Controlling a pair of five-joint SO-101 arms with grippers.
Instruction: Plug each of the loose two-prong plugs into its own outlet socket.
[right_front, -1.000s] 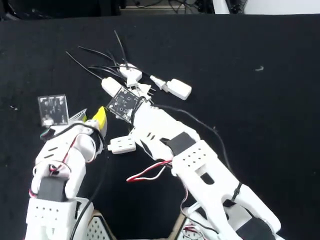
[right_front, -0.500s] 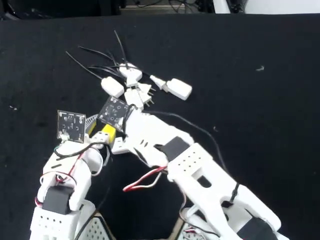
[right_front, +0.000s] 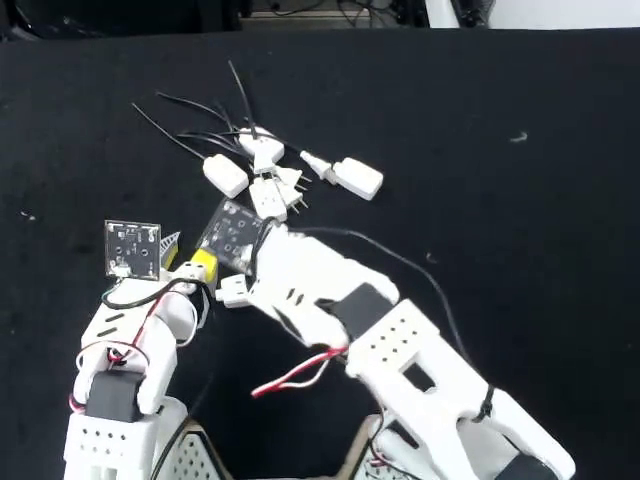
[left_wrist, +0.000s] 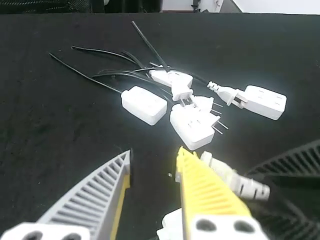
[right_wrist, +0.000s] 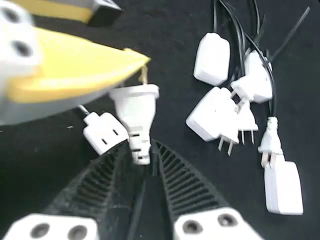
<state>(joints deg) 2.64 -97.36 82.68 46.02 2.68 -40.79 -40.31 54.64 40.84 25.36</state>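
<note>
My right gripper (right_wrist: 140, 150) is shut on the cord end of a white two-prong plug (right_wrist: 134, 107); its prongs point at the yellow finger (right_wrist: 75, 75) of my left gripper. A small white socket (right_wrist: 104, 132) lies on the table right beside that plug. In the high view the plug and socket (right_front: 232, 290) sit between the two arms. My left gripper (left_wrist: 154, 152) stands open over bare table, with the held plug (left_wrist: 227, 175) just outside its yellow finger (left_wrist: 200, 195).
A pile of white plugs and sockets with black cords (right_front: 255, 165) lies farther back on the black table (right_front: 500, 200). One plug sits joined in its socket (right_front: 345, 175). A loose socket block (left_wrist: 144, 105) lies at the pile's edge.
My left gripper lowered a little near the plug and socket between the arms. My right arm drew back from the pile and rose a little.
</note>
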